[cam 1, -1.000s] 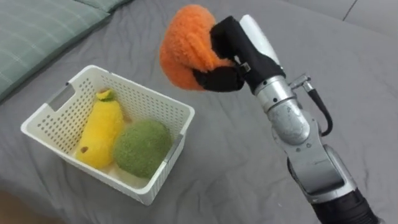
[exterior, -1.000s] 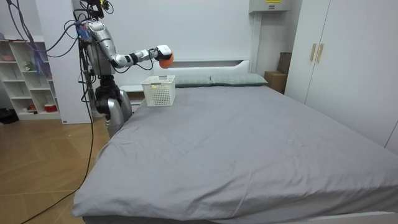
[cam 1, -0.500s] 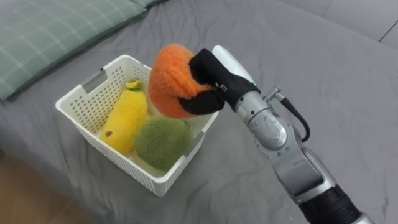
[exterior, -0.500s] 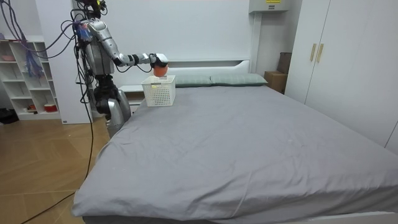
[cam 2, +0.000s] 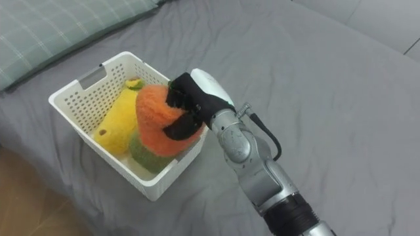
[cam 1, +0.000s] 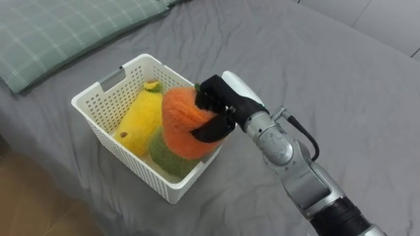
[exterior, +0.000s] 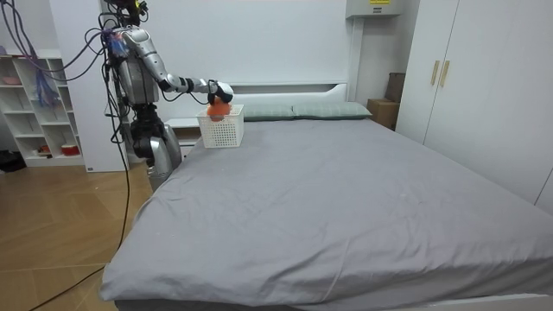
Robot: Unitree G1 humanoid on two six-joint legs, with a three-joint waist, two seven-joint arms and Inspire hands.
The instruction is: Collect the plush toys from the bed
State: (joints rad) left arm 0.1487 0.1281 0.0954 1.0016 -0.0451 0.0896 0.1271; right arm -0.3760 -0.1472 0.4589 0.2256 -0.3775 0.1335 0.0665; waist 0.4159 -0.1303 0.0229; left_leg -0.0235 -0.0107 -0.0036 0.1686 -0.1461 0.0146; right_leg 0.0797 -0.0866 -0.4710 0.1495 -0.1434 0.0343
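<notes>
Your right hand [cam 1: 222,106], in a black glove with a white back, has its fingers curled over the top of the orange toy [cam 1: 182,126] and its thumb hooked along the toy's lower side, so the grip is closed on the toy. The toy is a fuzzy plush with a deep pile.

The orange toy sits low at the near right corner of the basket [cam 1: 121,157]. Its lower half is inside the rim, directly over the green toy [cam 1: 165,160]. You cannot tell whether the two are pressed together or only just touching.

The basket is white, rectangular, hard plastic, with walls perforated in a fine lattice and a slot handle cut into the far end. Inside it:
- a yellow toy [cam 1: 140,118], long and banana-shaped in smooth plush, lying along the left wall with a small green-brown tip at the far end;
- the green toy, round and nubbly, mostly covered by the orange one.

The basket rests on the bed [cam 1: 341,72], on a grey sheet with soft creases. A pale green checked pillow [cam 1: 52,33] lies beyond it.

In the room view you stand at the bed's head-end corner, on the room view's left, with the arm stretched out level over the basket [exterior: 221,130]. White shelves [exterior: 34,104] stand behind you.
</notes>
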